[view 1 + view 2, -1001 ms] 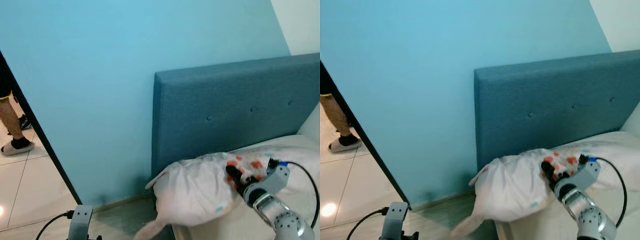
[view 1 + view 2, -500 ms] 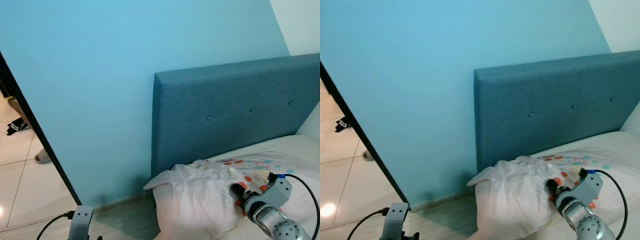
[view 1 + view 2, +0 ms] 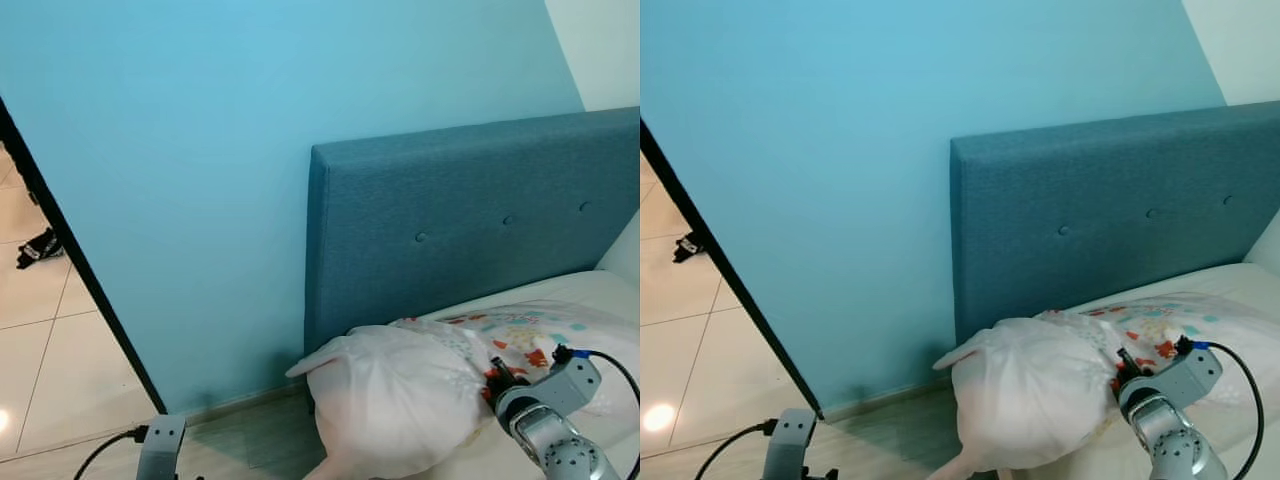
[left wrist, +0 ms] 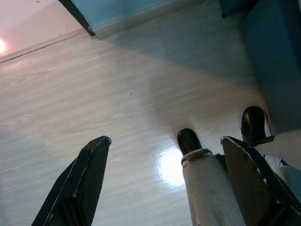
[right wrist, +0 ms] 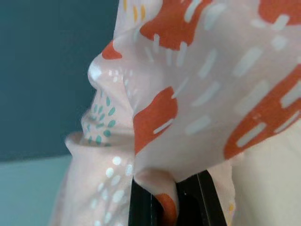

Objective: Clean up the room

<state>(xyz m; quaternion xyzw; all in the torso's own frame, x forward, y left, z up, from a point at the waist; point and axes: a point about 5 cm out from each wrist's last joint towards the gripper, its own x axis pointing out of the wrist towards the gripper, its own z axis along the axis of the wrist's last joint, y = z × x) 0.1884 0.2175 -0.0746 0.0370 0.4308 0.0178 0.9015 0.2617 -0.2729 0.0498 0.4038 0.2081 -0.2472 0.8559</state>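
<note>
Now lower than a second ago, the right gripper (image 3: 1127,368) keeps its fingers pinched on the patterned pillow (image 3: 1060,385), bunched at the bed's head end below the headboard (image 3: 1100,210), while the left gripper (image 4: 160,183) hangs open over the floor (image 4: 94,94), suggesting tidying is underway

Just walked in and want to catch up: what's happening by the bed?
The robot's right tool is shut on a patterned pillow, bunched up at the corner of the bed below the blue headboard. Part of the pillow hangs off the edge towards the floor. The left tool hangs open over the floor.
</note>
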